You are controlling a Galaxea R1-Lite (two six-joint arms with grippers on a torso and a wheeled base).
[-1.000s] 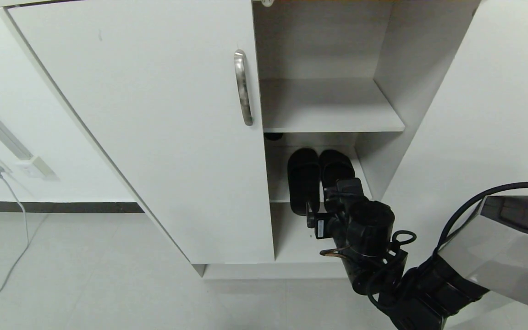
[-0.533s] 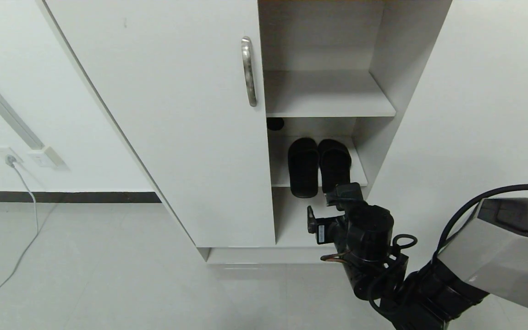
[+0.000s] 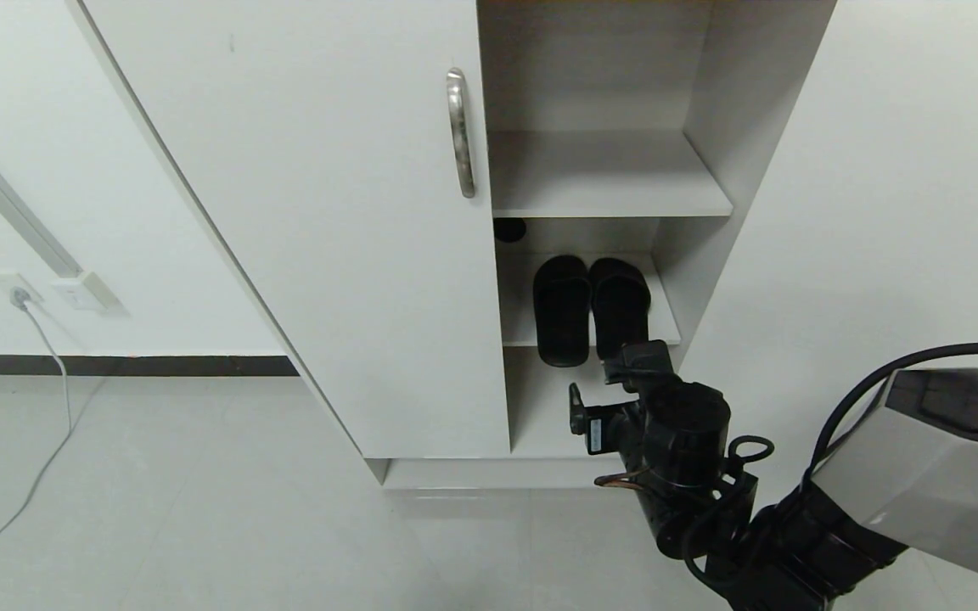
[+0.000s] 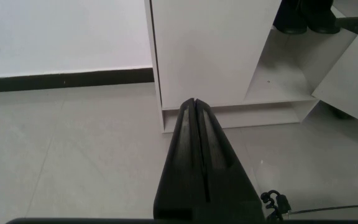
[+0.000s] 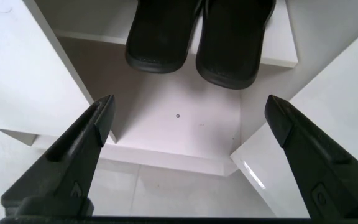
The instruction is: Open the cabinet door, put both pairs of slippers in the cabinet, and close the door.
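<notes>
Standing open: right cabinet door [image 3: 879,212]. One pair of black slippers [image 3: 563,310] sits on the middle shelf [image 3: 514,316]; second pair not confirmed. Right gripper [image 5: 189,106] just outside, jaws wide, empty. Left gripper [image 4: 194,109] pressed together. Door closing remains.

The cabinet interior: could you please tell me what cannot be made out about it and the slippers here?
- Head view: a dark object behind the closed door is mostly hidden; whether it is a second pair cannot be told.
- Head view: the right arm covers one heel of the black slippers.
- Right wrist view: the slippers' far ends are cut off by the picture's edge, beyond the open right hand.
</notes>
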